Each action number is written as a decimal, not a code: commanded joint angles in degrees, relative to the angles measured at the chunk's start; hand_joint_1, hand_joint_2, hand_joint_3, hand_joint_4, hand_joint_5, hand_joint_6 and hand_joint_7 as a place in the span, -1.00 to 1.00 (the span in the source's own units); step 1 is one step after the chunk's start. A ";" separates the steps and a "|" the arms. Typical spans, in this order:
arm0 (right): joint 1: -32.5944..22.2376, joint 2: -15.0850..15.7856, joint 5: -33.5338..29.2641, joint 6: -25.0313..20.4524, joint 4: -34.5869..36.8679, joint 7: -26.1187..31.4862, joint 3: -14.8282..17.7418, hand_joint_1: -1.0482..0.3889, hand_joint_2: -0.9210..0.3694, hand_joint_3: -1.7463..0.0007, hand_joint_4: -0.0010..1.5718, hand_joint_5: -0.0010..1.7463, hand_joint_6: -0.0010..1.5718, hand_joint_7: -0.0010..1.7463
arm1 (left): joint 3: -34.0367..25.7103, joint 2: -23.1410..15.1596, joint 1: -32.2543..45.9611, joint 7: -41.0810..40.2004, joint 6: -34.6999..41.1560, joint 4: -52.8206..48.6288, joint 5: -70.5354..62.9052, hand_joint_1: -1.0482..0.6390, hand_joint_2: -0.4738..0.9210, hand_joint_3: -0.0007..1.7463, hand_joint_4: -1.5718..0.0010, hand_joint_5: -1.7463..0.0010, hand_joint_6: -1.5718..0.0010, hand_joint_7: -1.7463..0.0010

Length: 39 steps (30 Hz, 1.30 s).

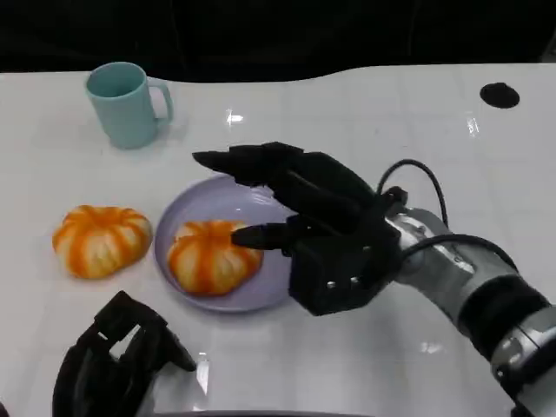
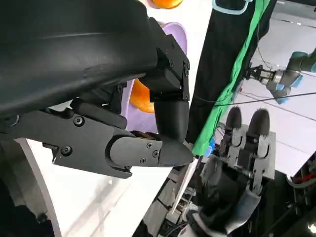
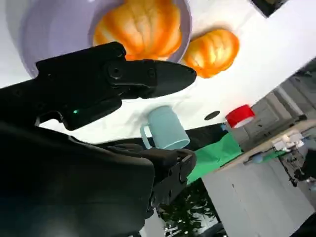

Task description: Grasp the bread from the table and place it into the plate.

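An orange-striped bread (image 1: pixel 208 256) (image 3: pixel 138 24) lies in the lilac plate (image 1: pixel 200 195) (image 3: pixel 29 29) at the table's middle. My right hand (image 1: pixel 321 226) (image 3: pixel 98 84) hovers over the plate's right half with its fingers spread. The thumb tip reaches the bread's right side, and nothing is gripped. A second, similar bread (image 1: pixel 100 239) (image 3: pixel 212 52) lies on the table just left of the plate. My left hand (image 1: pixel 113 360) (image 2: pixel 113 123) hovers low at the near left edge, empty. Past it, the left wrist view catches the plate (image 2: pixel 175 34) and the bread (image 2: pixel 140 98).
A pale teal mug (image 1: pixel 126 104) (image 3: pixel 165 131) stands at the back left. A small black disc (image 1: pixel 499 95) lies at the far right. The table's dark far edge runs along the top. At the table's edge stands a red cylinder (image 3: pixel 242 116), and off the table another robot hand (image 2: pixel 237 163).
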<state>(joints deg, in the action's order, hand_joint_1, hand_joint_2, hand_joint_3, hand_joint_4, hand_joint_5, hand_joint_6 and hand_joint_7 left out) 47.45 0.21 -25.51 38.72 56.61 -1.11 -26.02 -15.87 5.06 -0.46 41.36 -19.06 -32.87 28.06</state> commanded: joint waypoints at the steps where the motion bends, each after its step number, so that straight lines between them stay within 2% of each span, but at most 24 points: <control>1: -5.65 1.22 14.26 0.63 -5.36 -13.24 7.11 -0.57 -1.00 0.54 -0.68 -0.74 -0.63 -0.94 | -0.25 -0.07 -0.07 -0.30 -0.22 -0.01 0.48 -0.43 1.00 -0.72 0.21 -1.00 0.33 -0.71; 6: -12.33 1.58 29.16 0.04 -11.27 -27.42 13.63 -0.46 -1.00 0.61 -0.42 -0.58 -0.41 -0.87 | -0.32 0.26 -0.61 -0.50 -0.56 -0.65 0.19 -0.43 1.00 -0.72 0.20 -1.00 0.34 -0.72; 7: -13.76 1.81 32.38 0.03 -11.89 -30.62 15.10 -0.42 -1.00 0.64 -0.38 -0.45 -0.31 -0.85 | -0.35 0.28 -0.82 -0.18 -0.89 -1.01 0.19 -0.43 1.00 -0.72 0.21 -1.00 0.35 -0.72; 9: -15.65 1.85 37.36 -1.53 -13.04 -35.88 17.50 -0.37 -1.00 0.66 -0.44 -0.13 -0.21 -0.84 | -0.45 0.33 -1.13 0.52 -1.35 -1.59 0.39 -0.44 1.00 -0.71 0.21 -1.00 0.36 -0.73; 10: -16.04 1.78 38.49 -2.12 -13.37 -37.35 18.19 -0.35 -1.00 0.67 -0.46 -0.05 -0.18 -0.84 | -0.48 0.34 -1.21 0.69 -1.49 -1.75 0.45 -0.43 1.00 -0.71 0.22 -1.00 0.37 -0.73; 11: -16.88 1.47 41.27 -4.22 -14.01 -39.88 19.54 -0.34 -1.00 0.67 -0.47 -0.01 -0.17 -0.84 | -0.34 0.26 -1.22 0.41 -1.61 -1.73 0.13 -0.43 1.00 -0.71 0.22 -1.00 0.37 -0.73; 12: -18.28 1.40 43.59 -6.28 -15.02 -41.47 20.91 -0.31 -1.00 0.70 -0.49 0.10 -0.14 -0.82 | -0.16 0.20 -1.12 -0.18 -1.52 -1.46 -0.27 -0.44 1.00 -0.71 0.21 -1.00 0.37 -0.74; 13: -19.33 1.33 45.16 -7.88 -15.88 -42.64 22.00 -0.30 -1.00 0.69 -0.50 0.24 -0.08 -0.77 | -0.03 0.16 -1.05 -0.61 -1.46 -1.27 -0.55 -0.45 1.00 -0.72 0.21 -1.00 0.36 -0.74; 15: -21.48 1.11 49.13 -11.30 -17.44 -45.55 24.41 -0.28 -1.00 0.67 -0.52 0.36 -0.06 -0.72 | 0.10 0.21 -0.94 -1.01 -1.28 -1.03 -0.72 -0.46 1.00 -0.73 0.21 -1.00 0.35 -0.75; 16: -22.21 1.07 50.49 -12.82 -18.14 -46.66 25.27 -0.26 -1.00 0.65 -0.55 0.50 -0.10 -0.56 | 0.12 0.24 -0.91 -1.07 -1.13 -0.94 -0.69 -0.46 1.00 -0.73 0.21 -1.00 0.35 -0.75; 19: -24.85 1.66 52.48 -17.32 -20.65 -48.11 27.30 -0.28 -1.00 0.64 -0.54 0.67 -0.31 -0.02 | 0.06 0.34 -0.94 -0.79 -1.27 -1.02 -0.52 -0.45 1.00 -0.73 0.21 -1.00 0.36 -0.75; 20: -25.54 1.78 52.72 -18.65 -21.46 -48.14 27.78 -0.28 -1.00 0.66 -0.52 0.71 -0.32 0.06 | 0.05 0.35 -0.95 -0.68 -1.31 -1.05 -0.47 -0.45 1.00 -0.72 0.22 -1.00 0.37 -0.76; 23: -27.67 2.04 53.24 -23.04 -24.16 -47.64 29.13 -0.29 -1.00 0.69 -0.48 0.78 -0.32 0.20 | 0.15 0.39 -0.78 -1.02 -1.28 -0.73 -0.67 -0.45 1.00 -0.72 0.22 -1.00 0.37 -0.76; 28: -29.05 1.96 53.39 -26.29 -26.34 -48.20 30.46 -0.30 -1.00 0.69 -0.48 0.79 -0.33 0.24 | 0.14 0.38 -0.78 -0.89 -1.25 -0.70 -0.61 -0.45 1.00 -0.72 0.22 -1.00 0.38 -0.77; 30: -32.53 3.17 55.53 -30.08 -28.86 -49.36 31.94 -0.28 -1.00 0.58 -0.40 0.94 -0.40 0.58 | 0.13 0.26 -0.75 -0.80 -1.10 -0.61 -0.54 -0.44 1.00 -0.71 0.22 -1.00 0.39 -0.77; 32: -35.54 3.56 56.81 -32.19 -30.71 -49.52 33.13 -0.28 -1.00 0.53 -0.33 0.99 -0.41 0.78 | 0.01 0.05 -0.79 -0.37 -0.89 -0.68 -0.28 -0.44 1.00 -0.71 0.22 -1.00 0.39 -0.77; 33: -37.08 3.73 57.11 -32.90 -31.19 -49.41 33.69 -0.28 -1.00 0.52 -0.22 0.99 -0.40 0.89 | -0.14 -0.09 -0.90 0.07 -0.64 -0.86 0.07 -0.43 1.00 -0.71 0.22 -1.00 0.39 -0.77; 35: -38.84 3.89 57.30 -33.97 -32.02 -49.23 34.39 -0.26 -1.00 0.51 -0.12 1.00 -0.37 0.98 | -0.30 -0.24 -1.04 0.56 -0.35 -1.07 0.50 -0.43 1.00 -0.71 0.22 -1.00 0.39 -0.77; 39: -40.29 4.85 57.60 -37.33 -31.92 -49.25 35.64 -0.26 -1.00 0.60 -0.04 1.00 -0.30 1.00 | -0.51 -0.74 -1.37 0.25 -0.19 -1.44 0.40 -0.44 1.00 -0.72 0.22 -1.00 0.38 -0.76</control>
<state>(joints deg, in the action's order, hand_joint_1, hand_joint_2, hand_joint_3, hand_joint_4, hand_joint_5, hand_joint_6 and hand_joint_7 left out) 7.47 3.69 31.19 2.80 25.71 -50.37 8.50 -15.86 5.72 -1.56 41.37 -19.50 -33.95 28.05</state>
